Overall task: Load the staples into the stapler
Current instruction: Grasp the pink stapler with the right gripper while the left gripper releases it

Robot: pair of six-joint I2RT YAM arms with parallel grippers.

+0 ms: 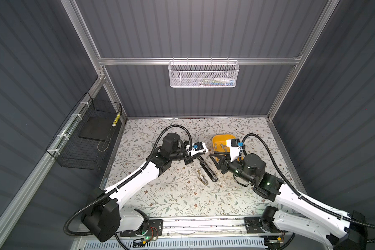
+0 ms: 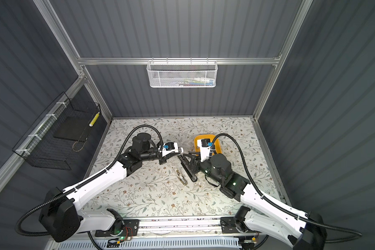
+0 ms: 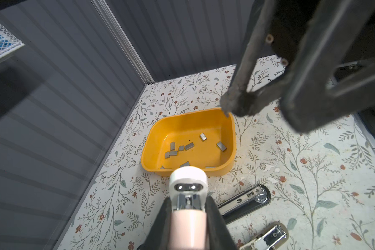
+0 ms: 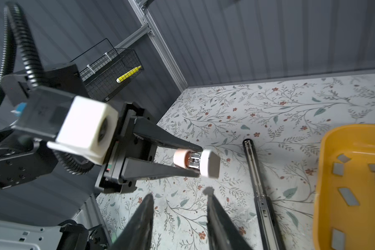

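Fingers of the left gripper (image 4: pixel 196 162) are clamping a small pink stapler (image 3: pixel 187 179) by its sides. Right gripper (image 4: pixel 179 193) is hovering just beside it, its fingers standing apart and holding nothing. Staples (image 3: pixel 188 146) are lying in the yellow tray (image 3: pixel 193 111), a little farther and to the right of both grippers.

The floral table (image 1: pixel 160 201) carries a yellow tray (image 3: pixel 188 123), a black stapler (image 1: pixel 207 168) — and a beige stapler (image 1: pixel 201 177).

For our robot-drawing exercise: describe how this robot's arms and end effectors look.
The left arm and right arm have white shells, black joints. A black corrugated cable runs along each. The left end effector and right end effector have tapered black fingers, white camera housing, blue connector.
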